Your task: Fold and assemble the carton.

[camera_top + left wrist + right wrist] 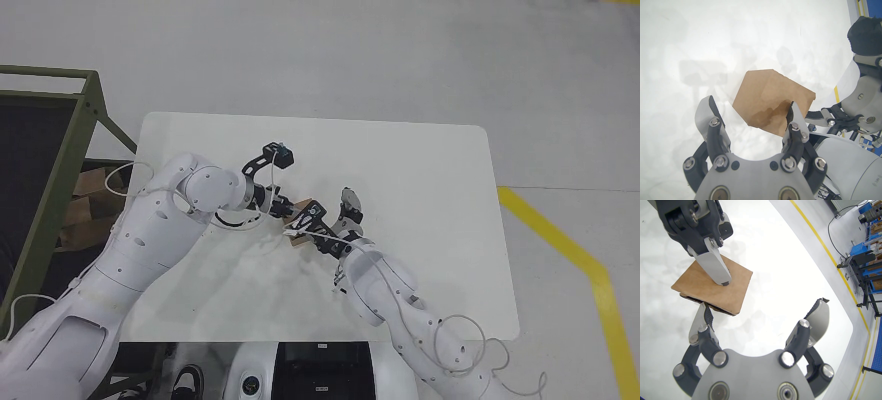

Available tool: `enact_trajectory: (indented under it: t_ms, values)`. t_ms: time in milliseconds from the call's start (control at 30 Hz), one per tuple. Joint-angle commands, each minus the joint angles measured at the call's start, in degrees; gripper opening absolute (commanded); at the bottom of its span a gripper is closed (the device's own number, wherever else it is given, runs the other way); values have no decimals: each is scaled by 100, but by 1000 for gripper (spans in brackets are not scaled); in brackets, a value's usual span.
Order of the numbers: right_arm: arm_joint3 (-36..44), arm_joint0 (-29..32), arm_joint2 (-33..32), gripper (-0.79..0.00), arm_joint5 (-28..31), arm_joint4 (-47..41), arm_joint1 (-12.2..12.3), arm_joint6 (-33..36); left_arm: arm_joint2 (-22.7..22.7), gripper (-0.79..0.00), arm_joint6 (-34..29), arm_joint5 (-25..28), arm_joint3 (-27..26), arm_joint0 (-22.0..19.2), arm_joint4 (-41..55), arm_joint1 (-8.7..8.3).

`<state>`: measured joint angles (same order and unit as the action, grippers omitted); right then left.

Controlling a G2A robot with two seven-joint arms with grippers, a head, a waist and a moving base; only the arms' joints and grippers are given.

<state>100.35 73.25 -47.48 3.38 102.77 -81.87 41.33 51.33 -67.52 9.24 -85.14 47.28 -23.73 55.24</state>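
Observation:
The carton [298,234] is a small flattened brown cardboard piece held up above the white table [420,170], near its middle. In the left wrist view the carton [770,94] lies under my left gripper [751,101], which is open, with one fingertip [791,111] pressing down on its top face. My right gripper [762,303] is open too. One of its fingertips [706,311] sits at the carton's [715,289] layered edge, where a dark gap shows between the layers. From above, the left gripper [286,208] and right gripper [330,213] meet at the carton.
An olive-green metal frame [55,120] holding cardboard pieces [90,200] stands off the table's left edge. A yellow floor line [570,260] runs past the right side. Bare table surface lies beneath the carton.

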Motion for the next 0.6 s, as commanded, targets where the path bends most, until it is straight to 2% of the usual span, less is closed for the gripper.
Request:
enact_trajectory:
  t_ms: [0,567]
  values:
    - [-8,-6,2,0,2,7,-10,21,-9,-114,-8,2,6,0,-6,5]
    - [4,87,-85,0,32,99,-59,5,-20,-114,-41,8,49,-15,-39,35]
